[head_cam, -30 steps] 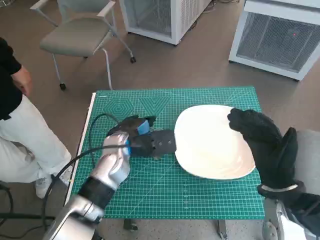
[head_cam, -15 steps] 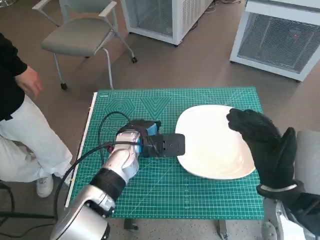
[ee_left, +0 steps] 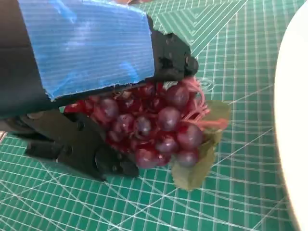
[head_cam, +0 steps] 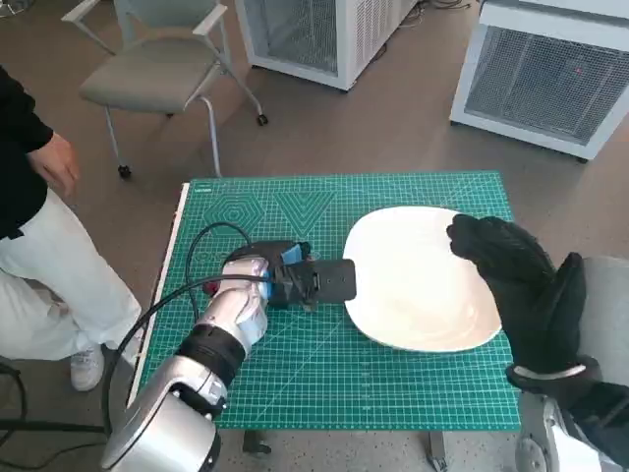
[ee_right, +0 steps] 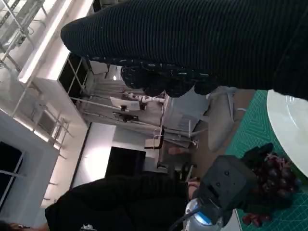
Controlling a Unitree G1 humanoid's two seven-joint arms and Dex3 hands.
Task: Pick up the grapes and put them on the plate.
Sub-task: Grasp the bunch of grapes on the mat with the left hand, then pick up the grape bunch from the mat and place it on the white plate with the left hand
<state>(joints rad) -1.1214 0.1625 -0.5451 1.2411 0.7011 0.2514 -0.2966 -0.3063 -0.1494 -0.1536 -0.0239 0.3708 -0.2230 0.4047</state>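
A bunch of dark red grapes (ee_left: 154,127) with a green leaf (ee_left: 199,166) sits in the grip of my left hand (head_cam: 307,281), low over the green mat; I cannot tell if it touches the mat. In the head view the hand hides the grapes. The left hand (ee_right: 228,185) and grapes (ee_right: 269,179) also show in the right wrist view. The white plate (head_cam: 418,295) lies just right of the left hand, its rim (ee_left: 294,120) close to the bunch. My gloved right hand (head_cam: 511,267) hovers over the plate's right side, holding nothing.
The green cutting mat (head_cam: 295,383) covers the small table. A person in black top and white trousers (head_cam: 39,246) stands at the left. A grey chair (head_cam: 157,74) and white cabinets (head_cam: 550,69) stand beyond the table.
My left hand has moved right and down to the grapes and closed on them, by the plate's left rim. The right hand has stayed in place. The person's hand at the left has shifted.
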